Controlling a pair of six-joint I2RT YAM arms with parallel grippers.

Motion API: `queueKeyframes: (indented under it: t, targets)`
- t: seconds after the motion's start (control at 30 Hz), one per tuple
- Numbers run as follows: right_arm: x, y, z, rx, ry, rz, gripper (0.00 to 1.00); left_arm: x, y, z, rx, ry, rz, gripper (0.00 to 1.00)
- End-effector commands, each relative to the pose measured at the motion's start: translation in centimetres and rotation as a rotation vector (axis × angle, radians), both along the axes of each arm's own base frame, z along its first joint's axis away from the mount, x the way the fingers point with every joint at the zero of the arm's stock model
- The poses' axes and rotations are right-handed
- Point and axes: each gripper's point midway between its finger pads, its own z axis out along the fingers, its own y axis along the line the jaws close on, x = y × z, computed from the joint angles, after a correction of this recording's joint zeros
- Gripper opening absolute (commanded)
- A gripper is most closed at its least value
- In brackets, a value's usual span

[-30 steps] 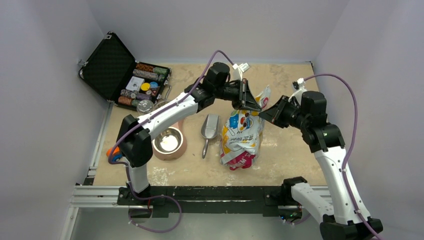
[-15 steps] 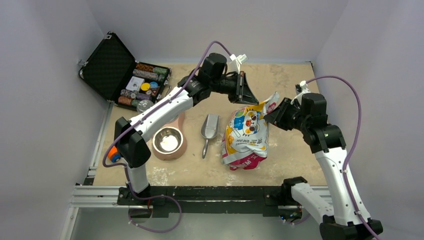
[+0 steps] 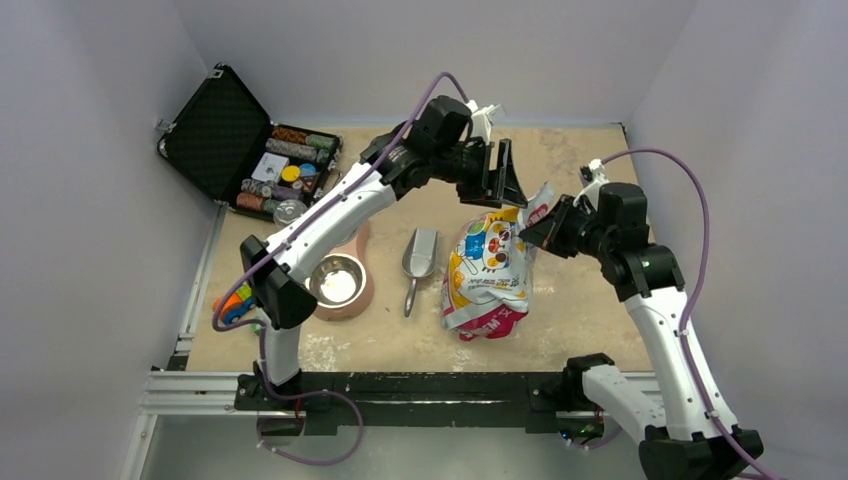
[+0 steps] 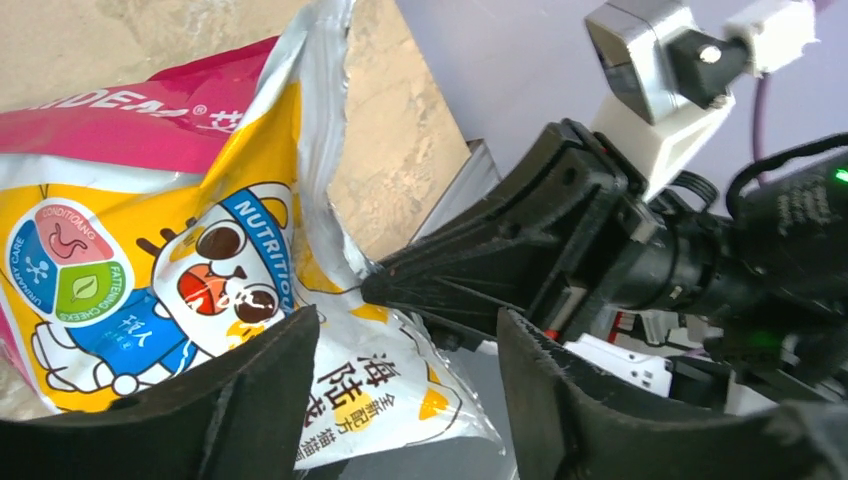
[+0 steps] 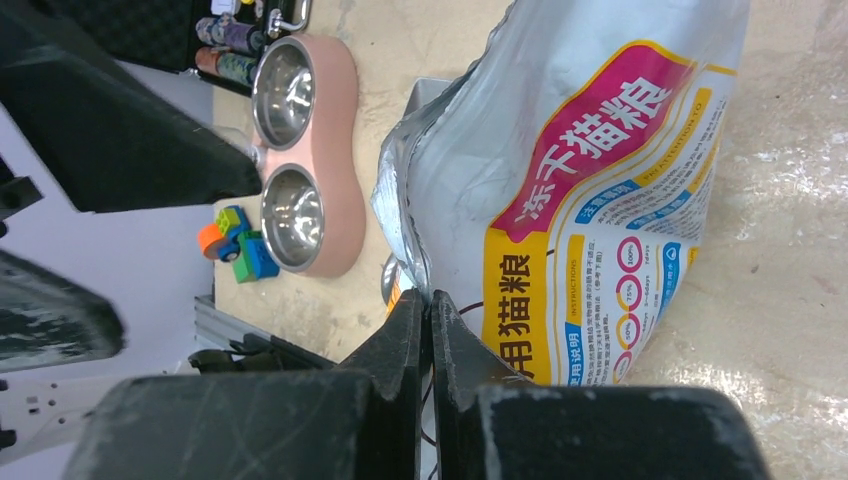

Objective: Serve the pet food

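The pet food is hidden inside the glossy white bag [image 3: 488, 268], printed red, yellow and blue, which stands mid-table. My right gripper [image 3: 528, 224] is shut on the bag's upper right edge; in the right wrist view its jaws [image 5: 430, 300] pinch the silver rim of the bag [image 5: 600, 170]. My left gripper [image 3: 503, 183] hovers open just above the bag top. In the left wrist view its fingers [image 4: 255, 395] stand wide apart, with a loose corner of the bag [image 4: 150, 240] hanging between them, unpinched.
A metal scoop [image 3: 417, 260] lies left of the bag. The pink double bowl [image 3: 362, 292] sits further left, both steel cups [image 5: 292, 215] empty. An open black case of chips [image 3: 255, 150] is at the back left. Toy blocks [image 3: 232, 300] lie by the left edge.
My left gripper has let go of the bag top and opened. The right gripper has shut on the bag's upper edge, and the bag leans more to the right.
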Motion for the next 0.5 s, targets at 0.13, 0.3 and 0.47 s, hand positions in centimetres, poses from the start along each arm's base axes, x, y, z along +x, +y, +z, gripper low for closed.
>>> queueKeyframes:
  t: [0.13,0.3,0.47]
  targets:
    - [0.3,2.0,1.4,0.026,-0.049,0.072,0.00,1.0,-0.2,-3.5,0.184,-0.038,0.051,0.64]
    - [0.1,3.3,1.9,0.022,-0.059,0.110,0.00,1.5,-0.3,-4.4,0.221,-0.042,0.049,0.60]
    - [0.0,5.2,2.9,0.028,-0.076,0.164,0.00,1.7,-0.5,-3.9,0.192,0.004,0.038,0.36]
